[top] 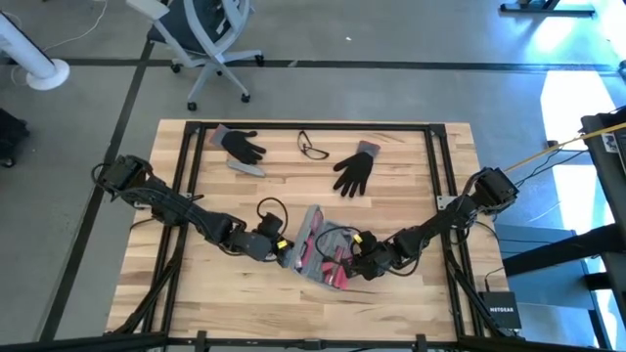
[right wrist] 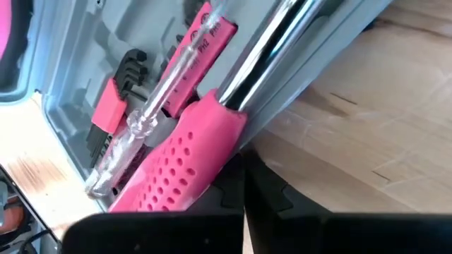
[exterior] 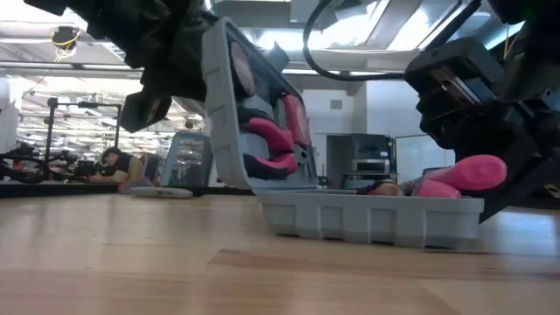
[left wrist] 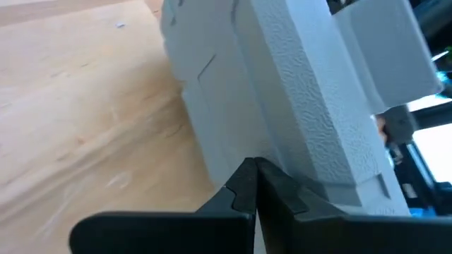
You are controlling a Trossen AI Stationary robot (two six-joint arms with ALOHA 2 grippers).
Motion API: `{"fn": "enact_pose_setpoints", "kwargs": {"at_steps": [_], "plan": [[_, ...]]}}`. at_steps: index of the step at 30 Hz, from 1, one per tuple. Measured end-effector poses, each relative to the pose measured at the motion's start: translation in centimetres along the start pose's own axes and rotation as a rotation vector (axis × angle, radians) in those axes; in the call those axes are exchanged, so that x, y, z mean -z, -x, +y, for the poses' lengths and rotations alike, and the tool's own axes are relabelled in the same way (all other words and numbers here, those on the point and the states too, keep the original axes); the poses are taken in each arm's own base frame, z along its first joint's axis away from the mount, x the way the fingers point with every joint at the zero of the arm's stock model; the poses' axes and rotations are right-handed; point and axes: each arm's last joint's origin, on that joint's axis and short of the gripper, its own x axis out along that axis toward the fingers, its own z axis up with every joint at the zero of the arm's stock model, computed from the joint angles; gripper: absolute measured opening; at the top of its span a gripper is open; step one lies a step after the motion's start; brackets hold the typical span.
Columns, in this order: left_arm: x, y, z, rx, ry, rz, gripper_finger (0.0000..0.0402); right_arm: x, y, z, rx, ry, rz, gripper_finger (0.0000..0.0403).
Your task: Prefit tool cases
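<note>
The blue-grey tool case (top: 318, 249) lies open at the table's middle. Its base (exterior: 367, 217) is flat on the wood and its lid (exterior: 229, 114) stands raised, with pink tools clipped inside. My left gripper (left wrist: 251, 185) is shut against the lid's outer face, on the case's left. My right gripper (right wrist: 244, 185) is shut at the case's right side, beside a pink-handled tool (right wrist: 185, 159) with a chrome shaft. That tool's handle (exterior: 477, 171) sticks out over the base's rim. My left gripper presses its shut fingertips against the lid's textured outer face (left wrist: 289, 159), close to an edge. It comes from the table's left, slanting downward. The lid stands steeply raised, with its lower edge at the base. My right gripper has its shut fingers beside the perforated pink handle's end (right wrist: 212, 152), coming from the table's right and slanting down. One finger's side appears to lie against the handle; whether it truly touches, I cannot tell. The tool lies along the case's edge, not between the fingers.
Two black gloves (top: 243, 147) (top: 354, 171), a small grey bar (top: 246, 167) and a pair of glasses (top: 313, 147) lie toward the far edge. Black frame rails (top: 435, 166) run around the table. Bare wood (top: 391, 196) lies between the gloves and the case.
</note>
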Motion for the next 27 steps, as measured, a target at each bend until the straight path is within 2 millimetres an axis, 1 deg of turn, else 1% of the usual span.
{"fn": "enact_pose_setpoints", "kwargs": {"at_steps": [4, 12, 16, 20, 24, 27], "plan": [[0.4, 0.1, 0.6, -0.06, -0.036, 0.03, 0.0, 0.0, 0.0, 0.0, 0.001, 0.0, 0.011, 0.0], [2.0, 1.0, 3.0, -0.283, -0.127, 0.199, 0.0, 0.1, 0.0, 0.0, 0.002, 0.013, 0.02, 0.0], [3.1, 2.1, 4.1, -0.396, -0.207, 0.291, 0.0, 0.1, 0.1, -0.1, 0.019, 0.054, 0.04, 0.0], [4.5, 3.6, 5.0, -0.516, -0.25, 0.383, 0.0, 0.1, 0.2, -0.4, 0.048, 0.096, 0.054, 0.0], [6.3, 5.0, 5.4, -0.539, -0.265, 0.426, 0.0, 0.1, 0.2, -0.6, 0.075, 0.131, 0.057, 0.0], [7.3, 5.5, 5.8, -0.538, -0.214, 0.416, 0.0, 0.0, 0.6, -0.7, 0.09, 0.151, 0.061, 0.0]]}}
